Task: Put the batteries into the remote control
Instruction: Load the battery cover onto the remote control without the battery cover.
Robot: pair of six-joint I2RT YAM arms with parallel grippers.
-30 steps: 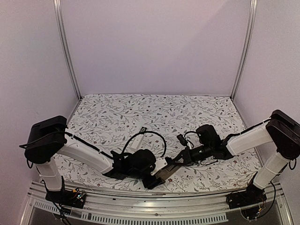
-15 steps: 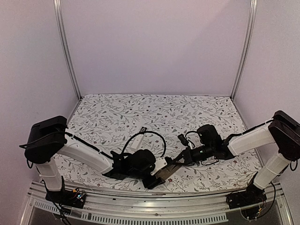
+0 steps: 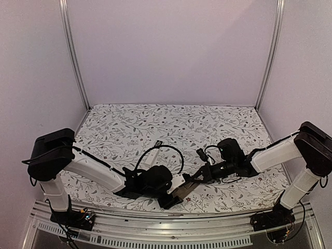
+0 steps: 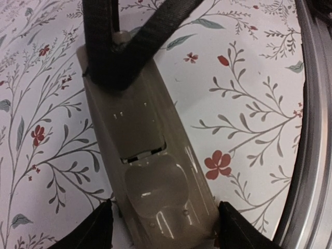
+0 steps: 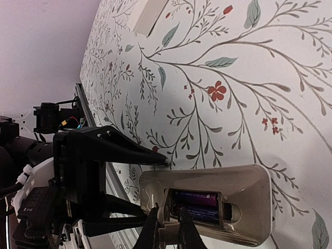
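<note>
Batteries [image 5: 196,198] lie in the remote [image 5: 244,187], seemingly touching the right end effector [image 5: 168,215].

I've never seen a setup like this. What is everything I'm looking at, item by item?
remote control: one, beige-grey, front centre, battery bay open
batteries: two visible, dark, side by side inside the open bay
flat piece: one, cream, lying farther back; what it is I cannot tell
cloth: one, white with leaf and flower print, spread under everything
left gripper: one, black, clamped on the remote control's sides
right gripper: one, black, shut, tips at the bay's edge
</note>
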